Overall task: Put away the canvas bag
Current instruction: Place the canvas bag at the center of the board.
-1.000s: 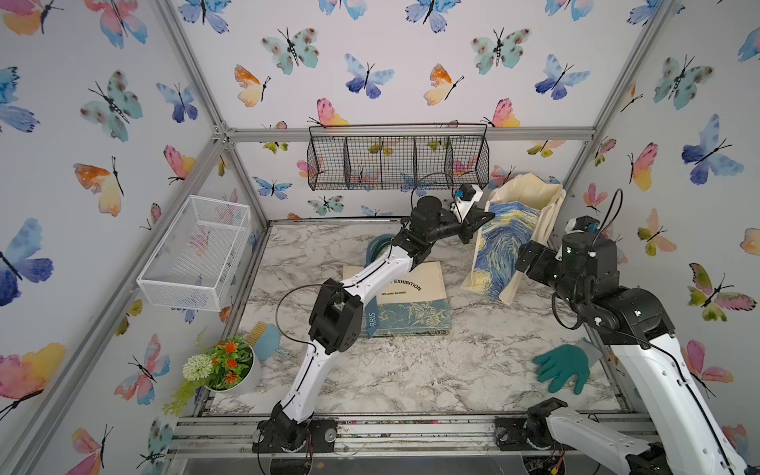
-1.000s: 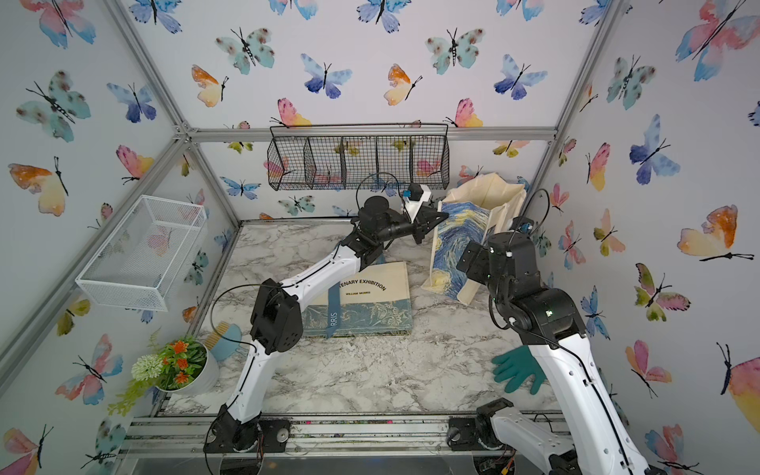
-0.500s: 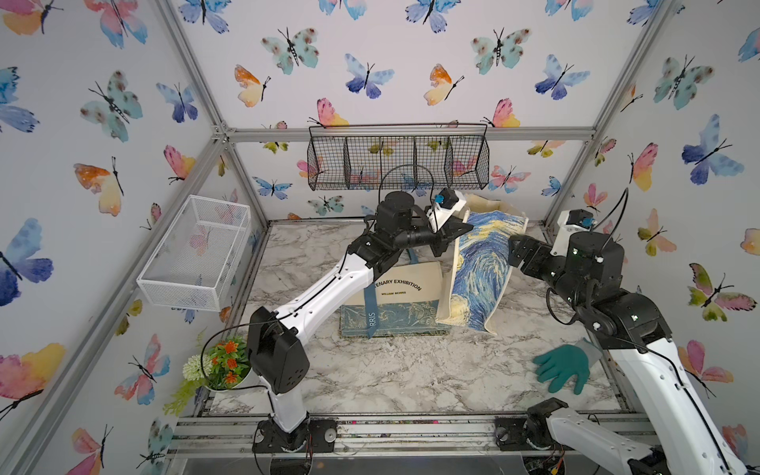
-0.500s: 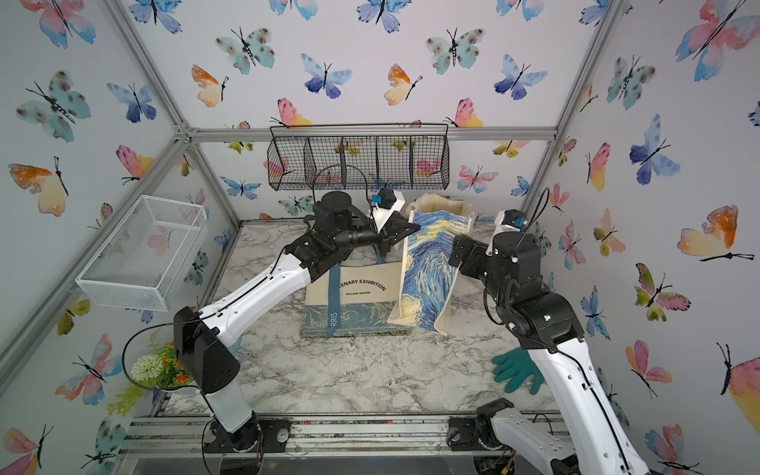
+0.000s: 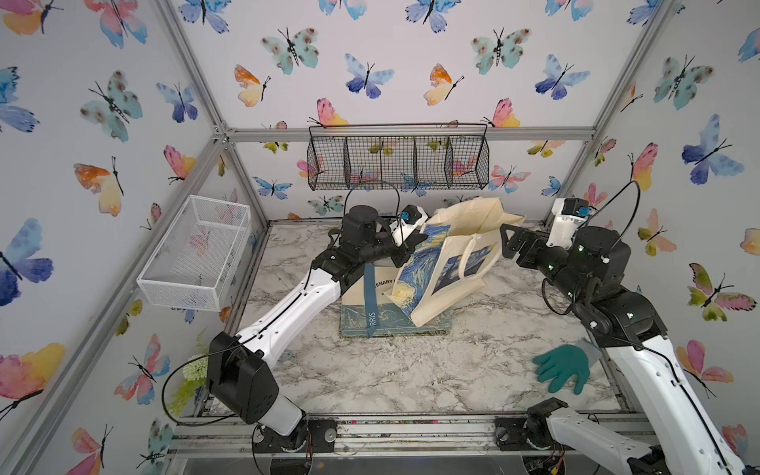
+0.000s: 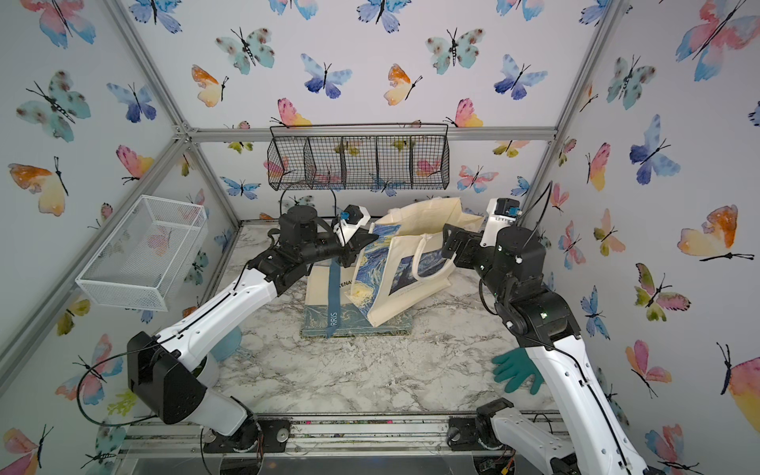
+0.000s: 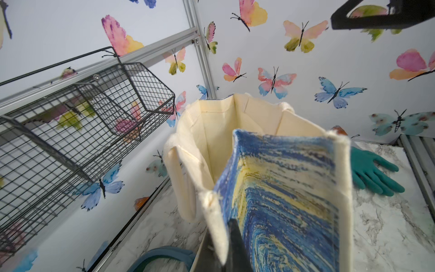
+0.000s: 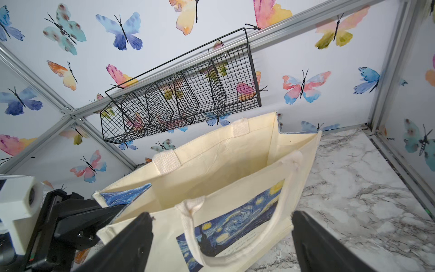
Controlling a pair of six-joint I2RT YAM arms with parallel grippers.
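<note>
The canvas bag (image 5: 460,263) (image 6: 411,267) is cream with a blue and yellow swirling night-sky print. It hangs tilted, mouth open toward the back, with its lower corner on a book. My left gripper (image 5: 411,246) (image 6: 362,246) is shut on the bag's upper side seam; in the left wrist view the seam (image 7: 217,226) runs between the closed fingers of the gripper (image 7: 223,249). My right gripper (image 5: 510,242) (image 6: 450,242) stands open just to the right of the bag's rim. In its wrist view the gripper (image 8: 221,237) frames the printed face and a handle loop (image 8: 195,235) without touching them.
A black wire basket (image 5: 398,158) hangs on the back wall above the bag. A white wire basket (image 5: 197,251) is on the left wall. A large book (image 5: 386,318) with a blue ribbon lies mid-table. A green glove (image 5: 563,368) lies front right, a flower pot (image 5: 193,372) front left.
My left gripper has dragged the bag from the back right corner toward the middle, over the book, and the bag has turned and opened. The right gripper stayed open and followed alongside.
</note>
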